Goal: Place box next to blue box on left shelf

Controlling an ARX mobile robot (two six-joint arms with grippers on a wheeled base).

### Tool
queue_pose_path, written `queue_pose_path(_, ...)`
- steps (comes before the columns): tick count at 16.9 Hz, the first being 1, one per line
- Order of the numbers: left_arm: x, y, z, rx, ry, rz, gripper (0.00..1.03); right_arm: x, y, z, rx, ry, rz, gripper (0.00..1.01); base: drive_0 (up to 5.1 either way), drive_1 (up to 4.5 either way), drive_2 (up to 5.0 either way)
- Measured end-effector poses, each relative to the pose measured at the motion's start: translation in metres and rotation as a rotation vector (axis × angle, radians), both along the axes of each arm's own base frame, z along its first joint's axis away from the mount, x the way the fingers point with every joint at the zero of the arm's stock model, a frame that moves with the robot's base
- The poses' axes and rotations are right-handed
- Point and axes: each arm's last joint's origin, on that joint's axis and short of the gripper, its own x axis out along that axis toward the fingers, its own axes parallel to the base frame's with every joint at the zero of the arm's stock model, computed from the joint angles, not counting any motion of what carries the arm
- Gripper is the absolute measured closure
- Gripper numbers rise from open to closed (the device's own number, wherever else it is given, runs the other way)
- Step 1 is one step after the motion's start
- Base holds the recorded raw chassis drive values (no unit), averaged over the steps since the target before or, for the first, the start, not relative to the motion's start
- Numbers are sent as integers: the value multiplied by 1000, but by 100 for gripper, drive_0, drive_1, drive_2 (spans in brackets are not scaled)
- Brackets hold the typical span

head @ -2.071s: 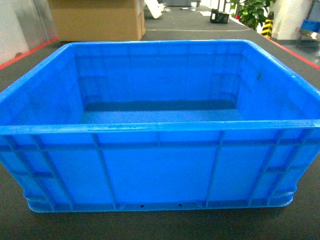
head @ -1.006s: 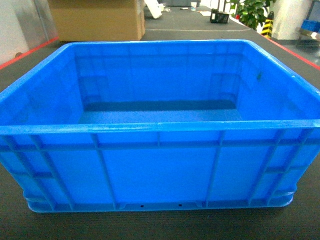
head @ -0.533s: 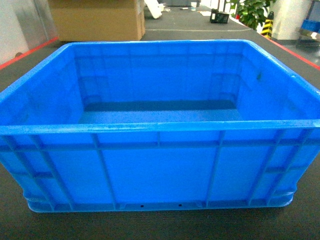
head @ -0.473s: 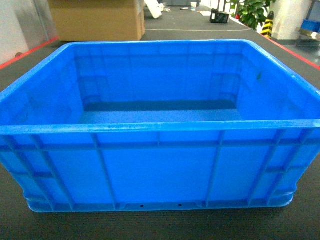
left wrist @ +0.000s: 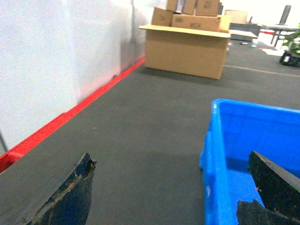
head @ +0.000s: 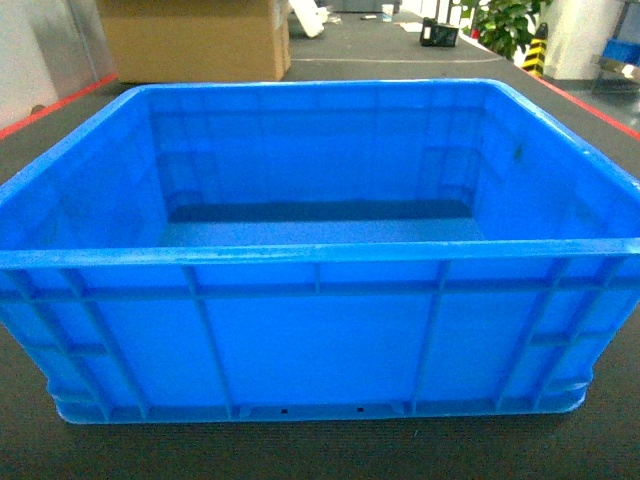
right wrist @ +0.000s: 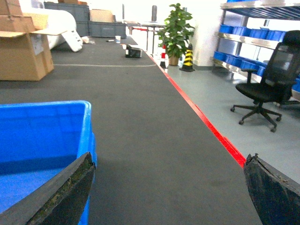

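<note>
Looks like a warehouse or logistics test floor to me: wide open dark grey matting (right wrist: 140, 117) edged with red floor tape (right wrist: 206, 122), and big brown cardboard cartons (left wrist: 187, 44) sitting along a white wall (left wrist: 51, 61). Off to the right there's a metal rack full of blue bins (right wrist: 253, 33), a yellow-and-black striped cone (right wrist: 188, 57), a potted plant (right wrist: 176, 28) and a black office chair (right wrist: 267, 79) on a lighter grey walkway, so it's half storage area, half workspace.
</note>
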Motion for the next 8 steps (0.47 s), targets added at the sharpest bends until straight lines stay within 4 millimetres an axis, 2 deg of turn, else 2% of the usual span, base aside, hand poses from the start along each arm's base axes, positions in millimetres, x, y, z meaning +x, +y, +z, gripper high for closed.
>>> queue_pose_path(2, 43, -12, 15, 18, 91, -64, 5, 34, 6, 9, -2, 89, 70, 3, 0, 0, 0)
queue_pose_path(4, 88, -26, 15, 16, 299, -105, 5, 76, 15, 12, 28, 268, 141, 3, 0, 0, 0)
queue_pose_path(8, 143, -34, 15, -1, 474, -105, 5, 142, 24, 15, 95, 464, 178, 3, 0, 0, 0)
